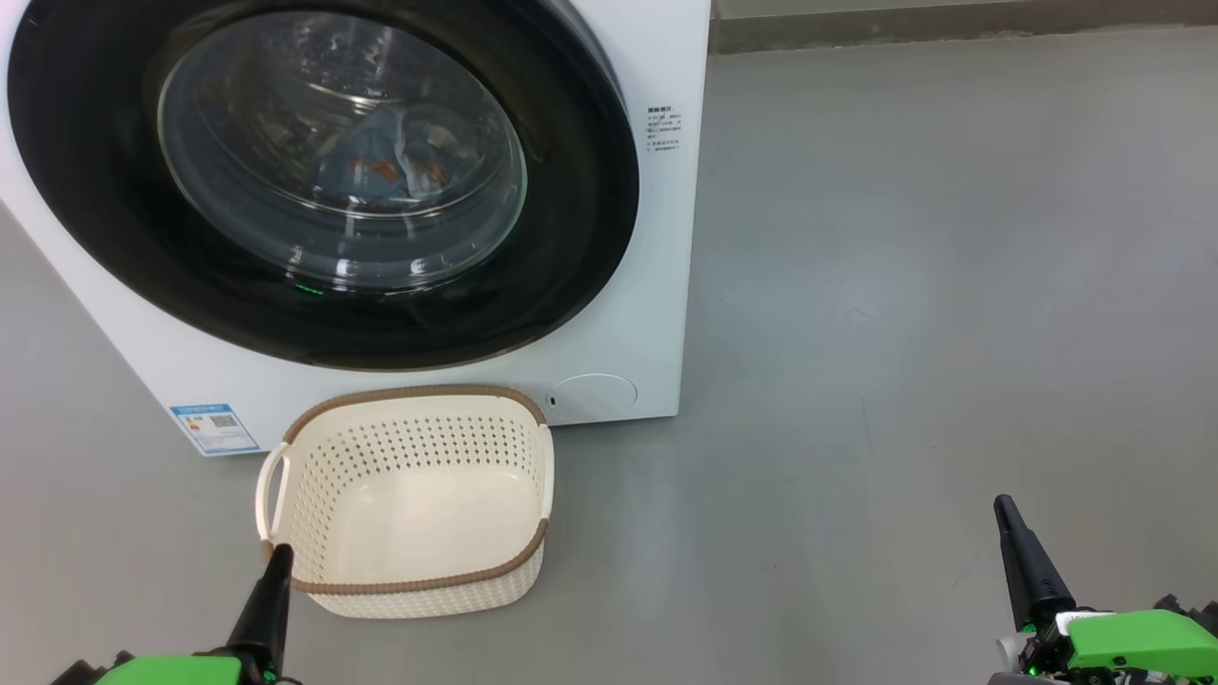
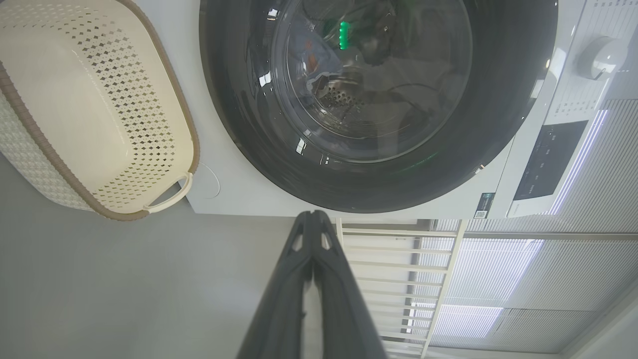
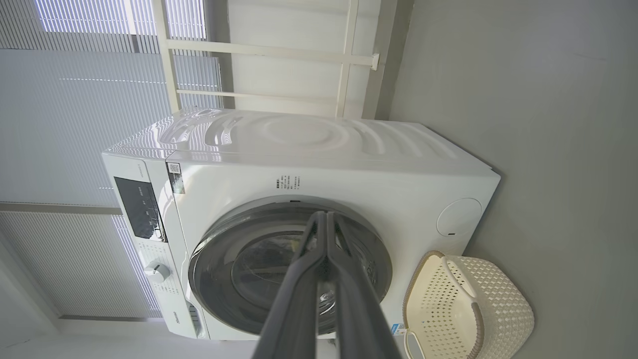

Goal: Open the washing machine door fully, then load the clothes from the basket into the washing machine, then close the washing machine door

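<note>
Behind washing machine door (image 1: 324, 181) glass: clothes (image 1: 390, 166) blurred by glare | door top cropped | left gripper (image 1: 279, 554), right gripper (image 1: 1004, 506) clenched

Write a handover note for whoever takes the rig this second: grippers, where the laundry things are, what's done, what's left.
Left gripper: shut, empty, held low near the basket's near-left corner.
Right gripper: shut, empty, held low over the floor at the right.
Basket: empty, on the floor right in front of the washing machine.
Clothes: inside the machine, visible through the washing machine door.
Door: looks closed flush.
Done: loading, and apparently the door closing.
Left: nothing visible; confirm the door is latched.
</note>
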